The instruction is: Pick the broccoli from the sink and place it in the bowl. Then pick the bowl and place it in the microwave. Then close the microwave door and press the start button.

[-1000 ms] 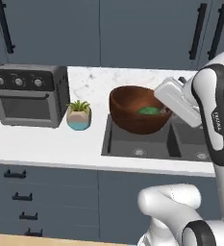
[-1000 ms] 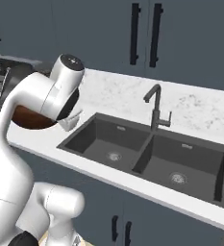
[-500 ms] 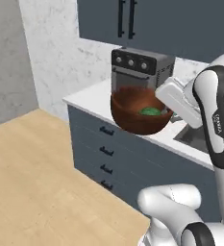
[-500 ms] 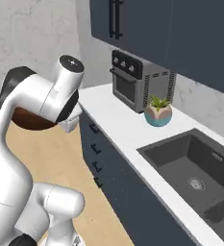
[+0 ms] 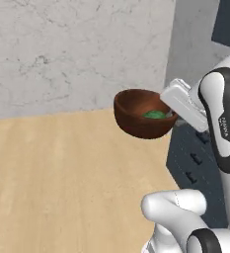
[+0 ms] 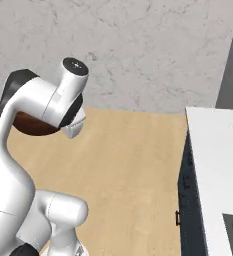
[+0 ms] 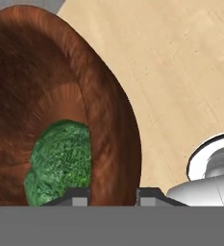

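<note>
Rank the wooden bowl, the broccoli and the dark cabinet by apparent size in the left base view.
1. Dark blue-grey drawer cabinet, partly hidden by the arm, so uncertain.
2. Reddish-brown wooden bowl, looks comparable.
3. Green broccoli floret, clearly smallest.

The white arm is rising from the base at the lower right of the left base view, its upper link standing upright and its forearm reaching left from the elbow. The hand is pointing left and slightly down. The gripper point(image 7: 113, 196) is clamping the near wall of the bowl point(image 5: 138, 120), one finger inside the rim and one outside, and carrying it in the air over the floor. In the right base view the arm is arching from the lower left, its wrist bending down over the bowl.
</note>
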Controlling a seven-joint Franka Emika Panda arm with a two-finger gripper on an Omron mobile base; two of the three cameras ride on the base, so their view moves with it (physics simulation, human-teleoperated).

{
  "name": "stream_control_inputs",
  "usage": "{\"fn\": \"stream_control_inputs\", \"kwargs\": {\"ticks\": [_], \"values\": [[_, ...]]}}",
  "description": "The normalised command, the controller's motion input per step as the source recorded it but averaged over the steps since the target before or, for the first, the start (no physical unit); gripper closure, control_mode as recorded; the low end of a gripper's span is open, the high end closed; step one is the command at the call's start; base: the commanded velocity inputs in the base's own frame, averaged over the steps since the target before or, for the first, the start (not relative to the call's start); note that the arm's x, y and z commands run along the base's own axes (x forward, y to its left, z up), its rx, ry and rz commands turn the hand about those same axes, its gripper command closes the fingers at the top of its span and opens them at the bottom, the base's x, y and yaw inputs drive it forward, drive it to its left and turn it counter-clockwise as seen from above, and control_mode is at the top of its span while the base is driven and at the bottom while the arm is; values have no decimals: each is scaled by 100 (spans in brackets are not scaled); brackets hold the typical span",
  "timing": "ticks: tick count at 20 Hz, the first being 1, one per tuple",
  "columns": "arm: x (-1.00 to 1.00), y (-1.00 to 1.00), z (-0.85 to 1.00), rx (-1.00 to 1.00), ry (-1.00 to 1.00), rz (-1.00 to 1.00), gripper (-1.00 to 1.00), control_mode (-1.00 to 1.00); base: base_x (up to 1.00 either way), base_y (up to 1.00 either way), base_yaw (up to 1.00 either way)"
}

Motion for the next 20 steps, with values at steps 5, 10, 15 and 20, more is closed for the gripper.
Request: {"fn": "stream_control_inputs", "kwargs": {"ticks": [5,10,15,20], "values": [[0,0,0,0,0,0,100,100,0,4,100],[0,0,0,0,0,0,100,100,0,13,100],[0,0,0,0,0,0,100,100,0,27,100],[0,0,0,0,0,0,100,100,0,33,100]]}}
